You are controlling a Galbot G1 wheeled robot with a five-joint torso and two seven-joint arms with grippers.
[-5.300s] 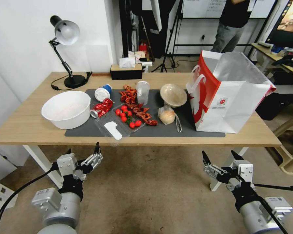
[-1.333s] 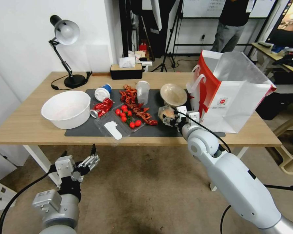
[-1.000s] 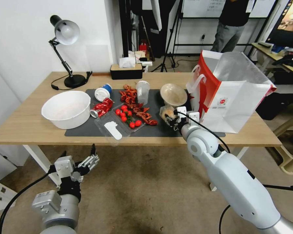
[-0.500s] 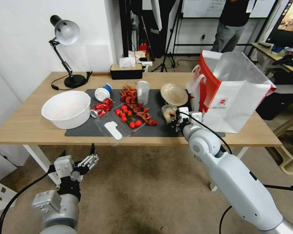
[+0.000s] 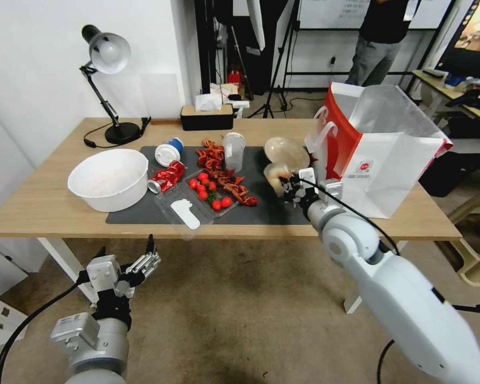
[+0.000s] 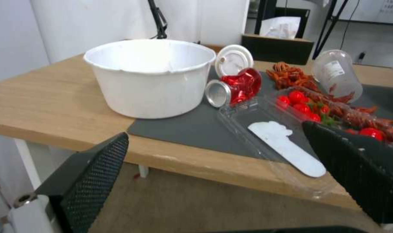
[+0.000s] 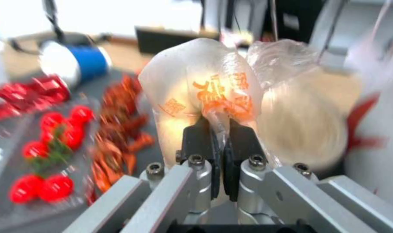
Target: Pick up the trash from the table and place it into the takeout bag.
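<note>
Table (image 5: 48, 205) spans mid-frame in the head view, dark grey mat (image 5: 144, 213) along its centre. Takeout bag (image 5: 389, 160) stands upright at right of frame, mouth open, on the mat's right end. White tub (image 5: 109, 178) at mat's left. Beige paper bowl (image 5: 288, 152) tilted, just left of the bag. Right gripper (image 5: 288, 186) is above the mat near the bowl, fingers (image 7: 196, 142) pinched together on the clear bag with bun (image 5: 277, 175), lifted off the mat. Clear plastic cup (image 5: 233, 151), blue-and-white lidded cup (image 5: 168, 152) and crushed red can (image 5: 167, 177) lie on the mat. Left gripper (image 5: 125, 256) lower left, below table edge, fingers (image 6: 95, 168) apart.
</note>
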